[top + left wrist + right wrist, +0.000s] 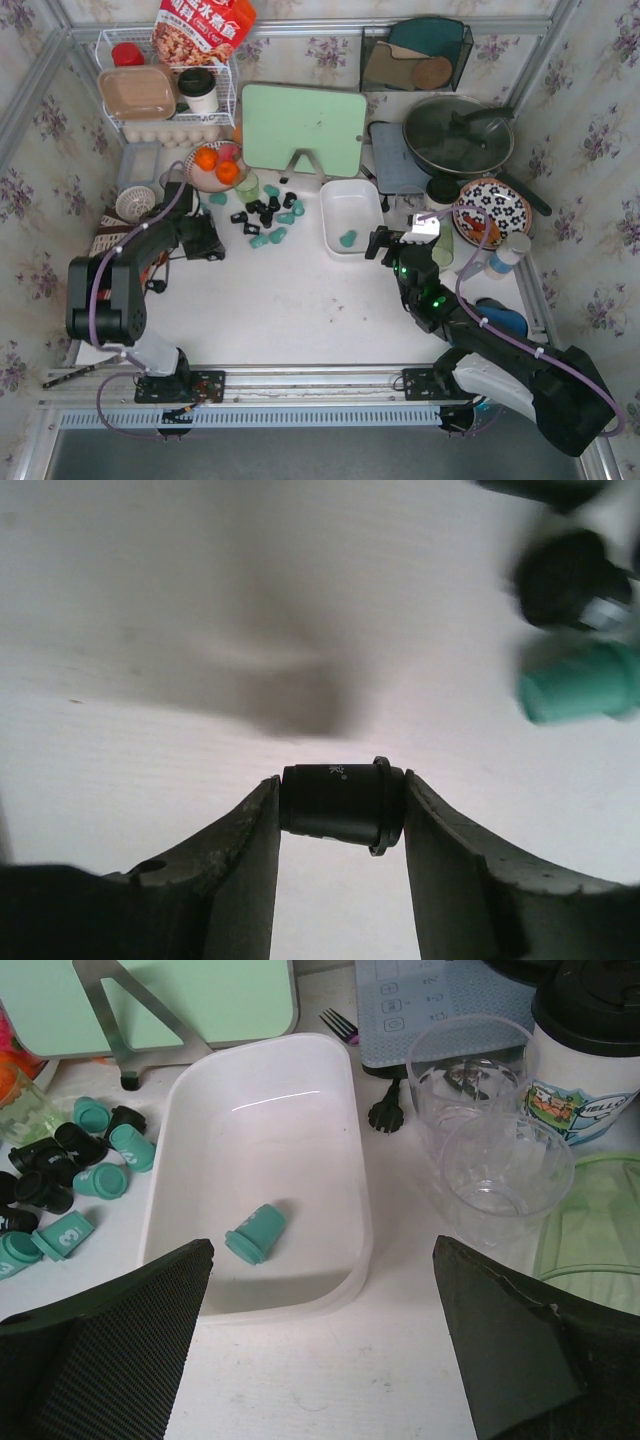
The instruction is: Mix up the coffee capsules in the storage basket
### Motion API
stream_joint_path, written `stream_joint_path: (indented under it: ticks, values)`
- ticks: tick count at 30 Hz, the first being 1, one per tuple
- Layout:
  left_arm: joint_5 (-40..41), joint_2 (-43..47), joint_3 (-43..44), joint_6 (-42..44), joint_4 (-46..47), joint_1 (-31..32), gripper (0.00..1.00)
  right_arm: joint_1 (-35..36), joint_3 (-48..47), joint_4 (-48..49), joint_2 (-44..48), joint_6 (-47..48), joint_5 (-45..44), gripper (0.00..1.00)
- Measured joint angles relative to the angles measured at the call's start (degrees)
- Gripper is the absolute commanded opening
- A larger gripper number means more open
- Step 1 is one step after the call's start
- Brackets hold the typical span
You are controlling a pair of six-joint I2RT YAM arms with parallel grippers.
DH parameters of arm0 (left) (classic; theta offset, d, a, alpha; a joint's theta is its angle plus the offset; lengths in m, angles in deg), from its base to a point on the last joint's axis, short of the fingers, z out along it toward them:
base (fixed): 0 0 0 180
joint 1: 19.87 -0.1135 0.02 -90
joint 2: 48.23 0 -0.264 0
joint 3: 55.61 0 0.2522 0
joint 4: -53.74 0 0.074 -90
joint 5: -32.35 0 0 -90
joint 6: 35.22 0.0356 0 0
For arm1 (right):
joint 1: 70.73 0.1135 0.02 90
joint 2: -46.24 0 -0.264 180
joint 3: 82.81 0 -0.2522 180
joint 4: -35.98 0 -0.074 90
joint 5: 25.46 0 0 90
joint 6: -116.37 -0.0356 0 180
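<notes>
Left gripper [340, 785] pinches a glossy black capsule [335, 805] — right gripper [322, 1247] gapes wide near the smooth white basket [270, 1130], one tapered teal capsule [256, 1232] inside.

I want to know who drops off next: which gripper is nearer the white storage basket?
Right. The right gripper hovers open at the storage basket's near right corner; the left gripper is far to its left, beyond the loose capsules, shut on a black capsule.

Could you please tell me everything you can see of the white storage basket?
The storage basket is a white, shallow, rounded-rectangular bin of glossy plastic with solid sides. It sits upright on the table, right of the loose coffee capsules. It holds a single teal capsule lying on its side near the end nearest the arms. Nothing grips it.
</notes>
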Motion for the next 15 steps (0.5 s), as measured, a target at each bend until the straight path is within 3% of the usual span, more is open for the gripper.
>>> stream_joint_path:
  ticks: [8,15]
  values:
    - [1.9,14.7,-5.9,2.8,5.5,14.2,0.38,0.0,-0.3,0.2,-0.6,0.0,1.6,0.99]
    - [2.2,24.5,-15.3,12.6,25.2,31.0,0.36,0.0,-1.3,0.9,-3.2,-0.2,7.1,0.95]
